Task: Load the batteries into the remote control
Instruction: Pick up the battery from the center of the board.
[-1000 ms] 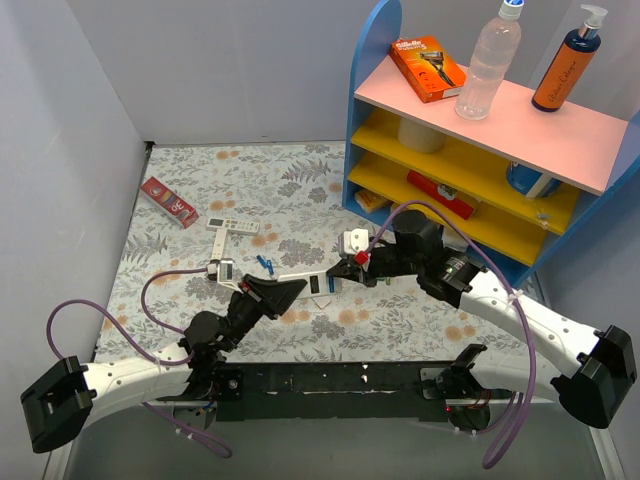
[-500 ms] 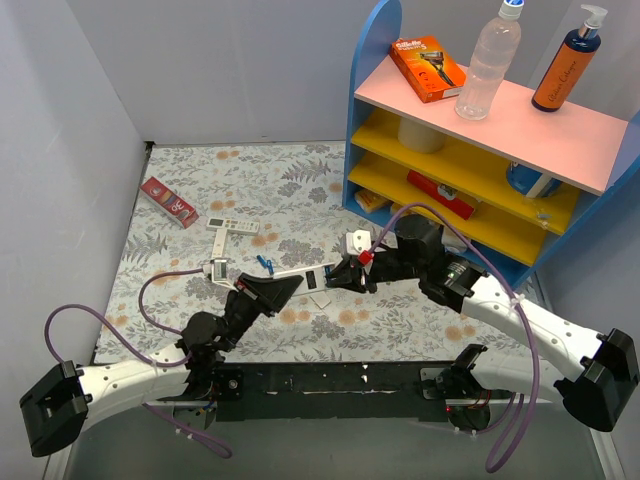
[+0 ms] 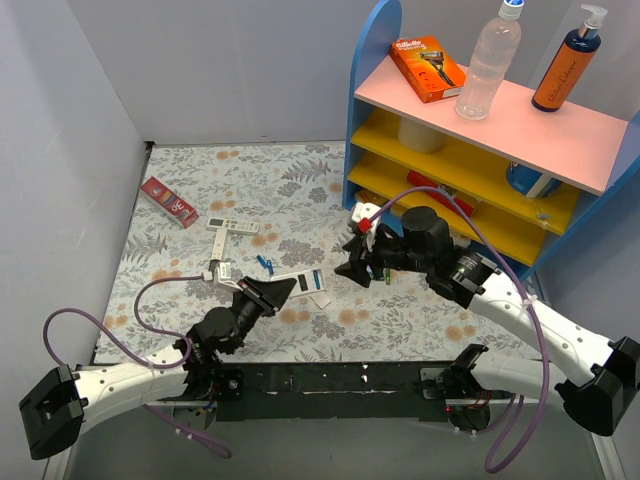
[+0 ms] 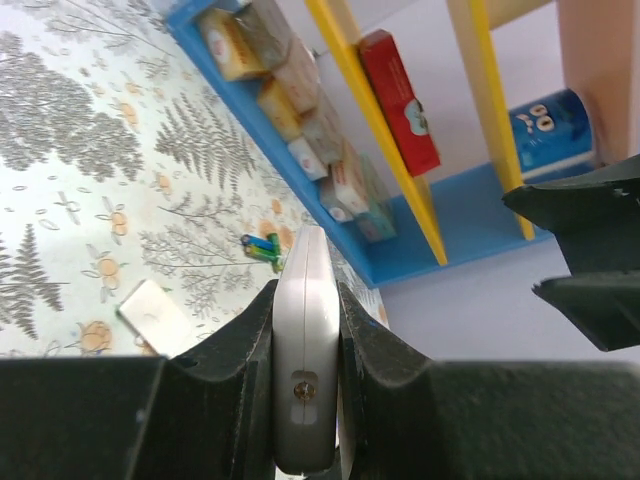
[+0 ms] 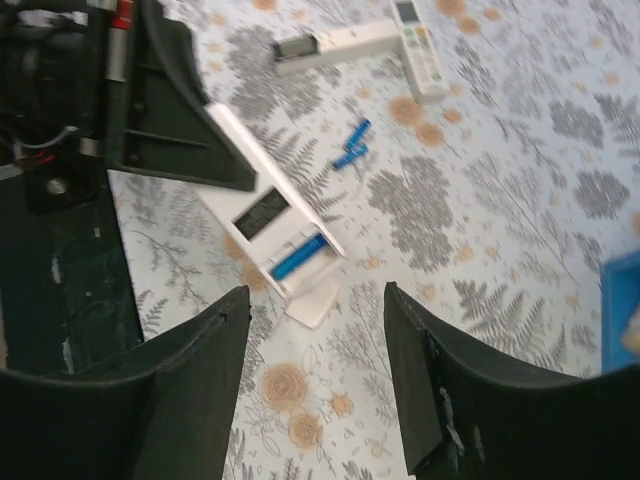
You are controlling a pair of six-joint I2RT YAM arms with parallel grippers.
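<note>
My left gripper [image 3: 278, 290] is shut on the white remote control [image 3: 300, 278], which it holds on edge well above the mat; in the left wrist view the remote control [image 4: 304, 330] is clamped between both jaws. In the right wrist view the remote control [image 5: 262, 212] shows its open recess with one blue battery [image 5: 298, 257] in it. My right gripper [image 3: 356, 266] hangs open a little right of the remote's end, with nothing between its fingers. Two blue batteries [image 3: 263, 264] lie left of the remote, and green ones [image 3: 386, 275] lie to its right.
The white battery cover [image 3: 320, 298] lies on the mat under the remote's end. A thin white remote with a crosswise piece [image 3: 230, 233] and a red box [image 3: 168, 201] lie at the left. The blue and yellow shelf [image 3: 480, 150] stands at the right.
My right gripper has opened and drawn back up and to the right, away from the remote's end. The left gripper has lowered the remote slightly to the left.
</note>
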